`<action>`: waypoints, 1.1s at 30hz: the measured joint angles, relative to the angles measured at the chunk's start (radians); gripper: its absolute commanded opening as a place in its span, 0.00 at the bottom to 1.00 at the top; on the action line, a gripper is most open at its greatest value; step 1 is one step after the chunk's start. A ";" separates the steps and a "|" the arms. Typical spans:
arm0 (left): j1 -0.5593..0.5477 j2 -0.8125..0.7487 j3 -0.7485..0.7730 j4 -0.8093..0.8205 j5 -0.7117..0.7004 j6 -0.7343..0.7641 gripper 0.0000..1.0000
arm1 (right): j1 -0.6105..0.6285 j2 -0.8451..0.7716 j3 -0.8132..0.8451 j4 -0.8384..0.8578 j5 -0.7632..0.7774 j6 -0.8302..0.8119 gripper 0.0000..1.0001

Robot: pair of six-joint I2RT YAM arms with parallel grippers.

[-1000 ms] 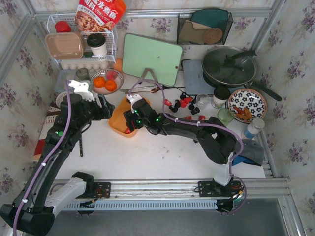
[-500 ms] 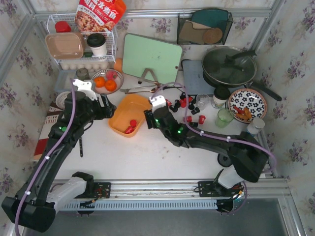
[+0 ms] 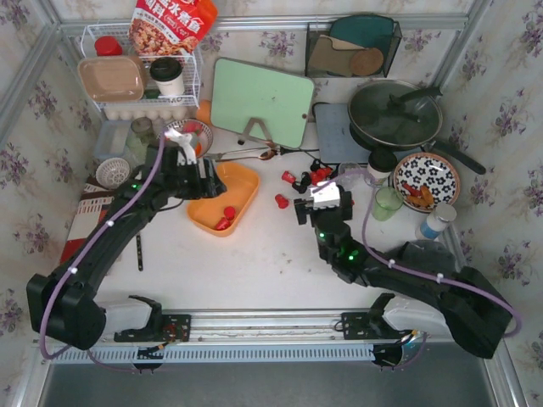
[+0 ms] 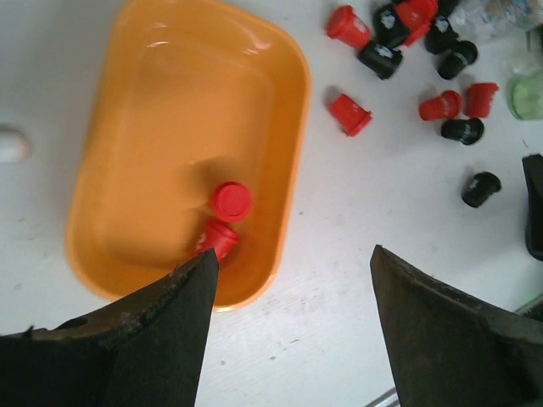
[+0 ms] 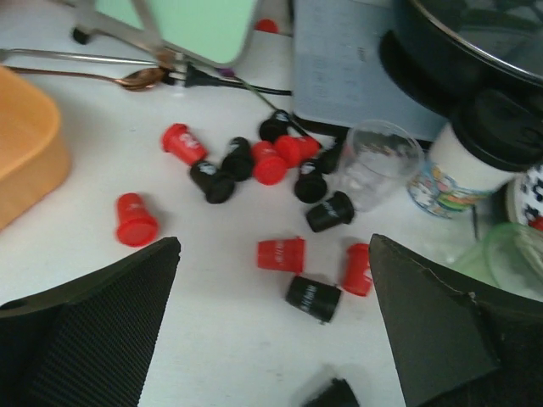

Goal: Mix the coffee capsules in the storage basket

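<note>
The left gripper (image 4: 293,253) hides part of the rim of the shallow orange plastic basket (image 4: 110,170) holding two red tapered capsules (image 4: 230,202). More red and black capsules (image 5: 270,166) lie beside a clear glass (image 5: 377,165). Left and right gripper (image 5: 273,246) stand wide, empty.

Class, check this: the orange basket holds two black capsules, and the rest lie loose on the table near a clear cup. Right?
No. The two coffee capsules in the storage basket are red, not black; the left wrist view shows it. The rest do lie loose on the table near the clear cup.
</note>
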 measured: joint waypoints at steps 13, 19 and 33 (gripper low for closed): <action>-0.390 0.414 0.369 -0.058 -0.250 0.048 0.70 | -0.171 -0.297 -0.265 0.041 -0.011 0.042 1.00; -0.460 0.642 0.546 -0.132 -0.333 0.047 0.68 | -0.181 -0.426 -0.302 0.040 0.005 0.087 1.00; -0.515 0.972 0.777 -0.214 -0.452 0.023 0.68 | -0.181 -0.478 -0.302 0.008 -0.018 0.136 1.00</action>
